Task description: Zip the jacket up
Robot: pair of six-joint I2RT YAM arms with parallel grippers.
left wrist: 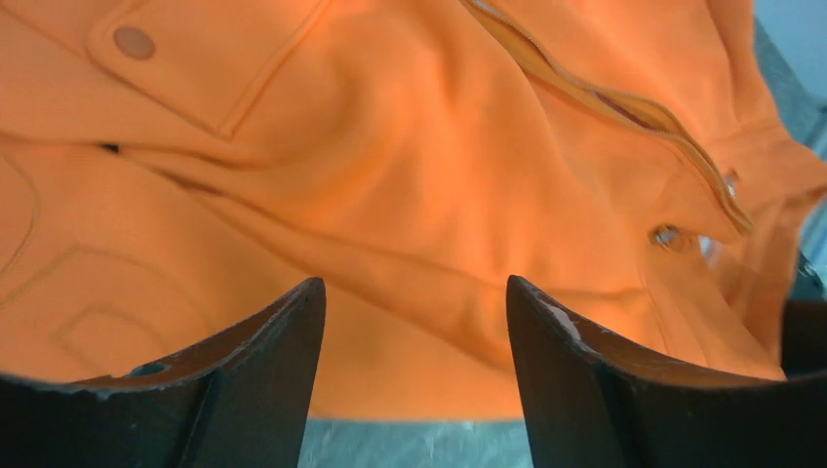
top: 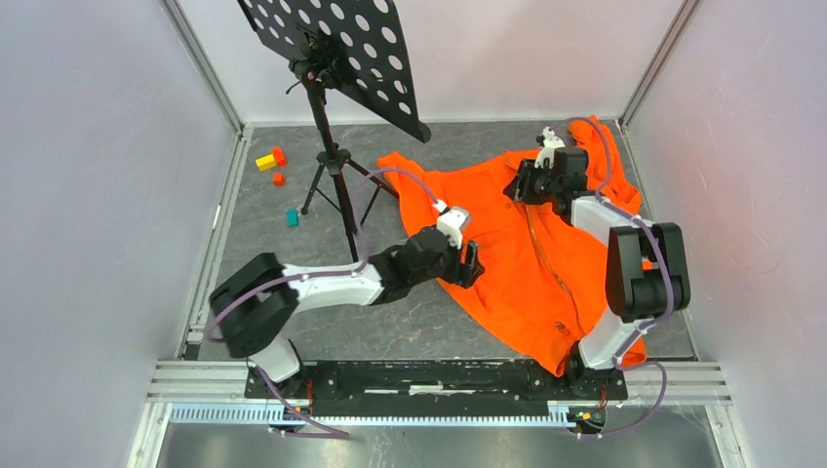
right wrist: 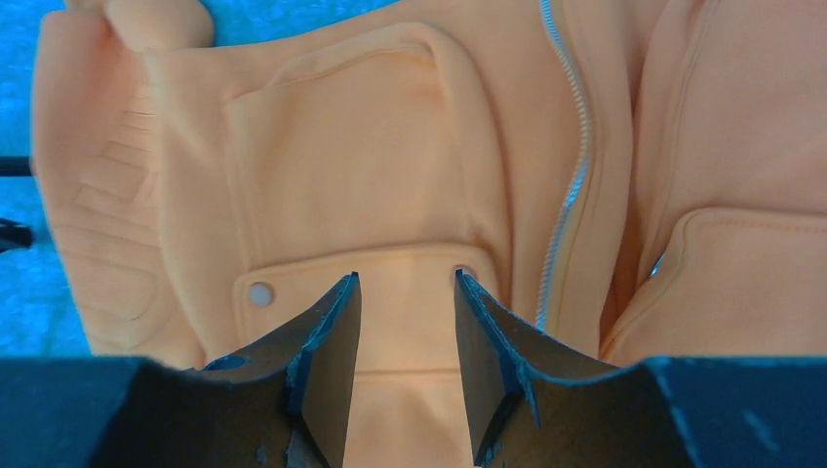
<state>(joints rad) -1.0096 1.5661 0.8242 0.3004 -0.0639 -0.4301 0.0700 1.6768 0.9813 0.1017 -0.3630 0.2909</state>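
Observation:
The orange jacket (top: 531,253) lies spread on the grey table, hem far, collar end near. Its light zipper (top: 546,249) runs down the front and looks parted along part of its length. My left gripper (top: 474,265) is open at the jacket's left edge; in the left wrist view its gripper (left wrist: 414,292) hangs over orange fabric (left wrist: 390,175), with the zipper (left wrist: 605,97) at the upper right. My right gripper (top: 517,183) is open over the lower front; in the right wrist view its gripper (right wrist: 405,283) is above a pocket flap (right wrist: 390,292), left of the zipper (right wrist: 571,166).
A black music stand on a tripod (top: 332,166) stands left of the jacket, its perforated tray (top: 341,49) overhanging the far table. Small coloured blocks (top: 271,159) lie at the far left. White walls close in on both sides.

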